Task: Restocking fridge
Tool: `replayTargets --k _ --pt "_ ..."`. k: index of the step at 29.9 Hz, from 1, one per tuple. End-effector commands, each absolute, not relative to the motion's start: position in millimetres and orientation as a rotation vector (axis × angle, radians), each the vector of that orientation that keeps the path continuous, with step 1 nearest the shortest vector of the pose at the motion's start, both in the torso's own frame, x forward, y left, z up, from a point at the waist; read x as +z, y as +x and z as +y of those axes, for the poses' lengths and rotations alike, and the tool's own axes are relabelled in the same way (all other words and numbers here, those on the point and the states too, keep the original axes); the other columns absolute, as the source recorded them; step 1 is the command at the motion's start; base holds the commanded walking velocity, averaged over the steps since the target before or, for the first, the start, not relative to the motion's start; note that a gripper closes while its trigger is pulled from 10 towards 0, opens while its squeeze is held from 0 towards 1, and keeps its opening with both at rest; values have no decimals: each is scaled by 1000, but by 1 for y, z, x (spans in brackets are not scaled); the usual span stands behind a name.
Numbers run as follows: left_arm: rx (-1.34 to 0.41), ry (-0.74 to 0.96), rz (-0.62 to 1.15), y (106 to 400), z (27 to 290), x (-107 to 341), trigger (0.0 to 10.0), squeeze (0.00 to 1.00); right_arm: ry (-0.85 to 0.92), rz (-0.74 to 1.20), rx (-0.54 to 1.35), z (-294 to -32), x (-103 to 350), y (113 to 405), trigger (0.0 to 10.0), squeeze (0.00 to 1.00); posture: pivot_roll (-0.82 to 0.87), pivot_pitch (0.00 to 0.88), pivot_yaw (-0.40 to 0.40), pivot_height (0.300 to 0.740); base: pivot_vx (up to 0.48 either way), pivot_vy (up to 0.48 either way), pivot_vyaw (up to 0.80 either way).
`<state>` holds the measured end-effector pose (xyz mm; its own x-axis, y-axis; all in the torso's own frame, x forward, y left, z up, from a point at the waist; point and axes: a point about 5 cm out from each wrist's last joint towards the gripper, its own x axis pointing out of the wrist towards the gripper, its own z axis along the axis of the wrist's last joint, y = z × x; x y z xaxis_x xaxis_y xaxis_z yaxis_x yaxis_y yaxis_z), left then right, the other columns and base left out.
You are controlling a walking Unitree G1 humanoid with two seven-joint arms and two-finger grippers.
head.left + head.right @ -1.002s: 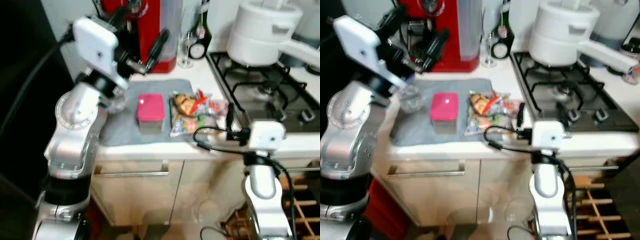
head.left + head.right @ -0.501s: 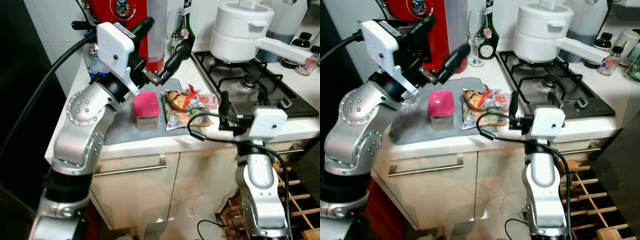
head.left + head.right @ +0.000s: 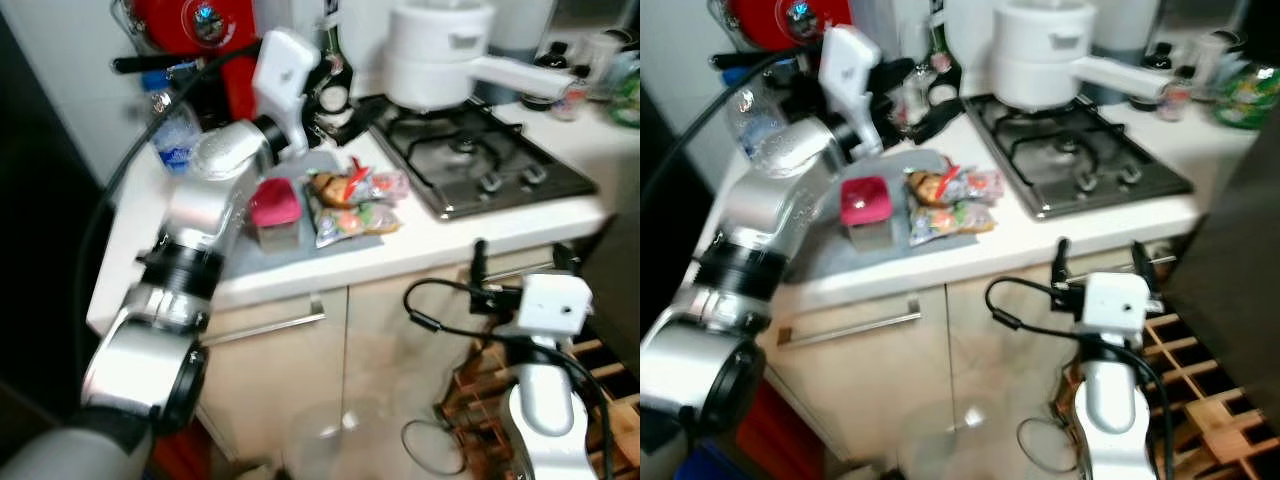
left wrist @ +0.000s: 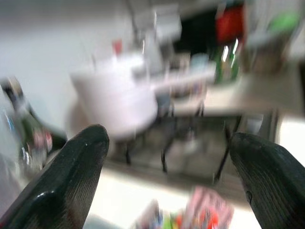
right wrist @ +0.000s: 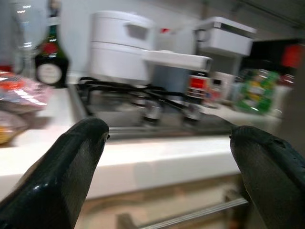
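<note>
A pink-lidded container [image 3: 277,205] and several colourful snack packets [image 3: 355,200] lie on a grey mat [image 3: 300,232] on the white counter. My left gripper [image 3: 345,95] hangs open above the mat's far edge, beyond the container, with nothing between its fingers [image 4: 62,181]. The left wrist view looks past them to a white pot [image 4: 116,102] and the packets [image 4: 200,214]. My right gripper [image 3: 1100,258] is open and empty, below the counter's front edge, before the cabinet doors. Its wrist view looks along the counter top to the hob [image 5: 143,107].
A gas hob [image 3: 470,165] with a white pot [image 3: 435,55] is at the right. A red appliance [image 3: 200,30], a water bottle [image 3: 175,135] and a dark bottle [image 5: 50,62] stand at the back. A wooden rack [image 3: 1200,370] sits low at the right.
The camera has pulled back and turned. My left gripper has reached further back over the mat. My right gripper has dropped from beside the packets to below the counter edge.
</note>
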<state>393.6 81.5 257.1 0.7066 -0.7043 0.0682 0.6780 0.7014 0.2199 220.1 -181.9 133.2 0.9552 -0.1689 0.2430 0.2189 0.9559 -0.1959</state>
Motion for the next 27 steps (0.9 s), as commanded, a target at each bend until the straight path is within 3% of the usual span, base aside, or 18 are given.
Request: replayTargets --k 1,18,27 --pt "-766 246 -108 399 84 250 10000 0 -218 -252 -198 -178 140 218 10000 0 -265 0 103 740 0 0 0" --pt "-784 370 146 410 92 226 10000 0 -213 -236 -167 -172 137 217 10000 0 -287 0 122 740 0 0 0" --pt "-829 473 283 405 81 203 10000 0 -193 -251 -139 -168 139 221 10000 0 -294 0 123 740 0 0 0"
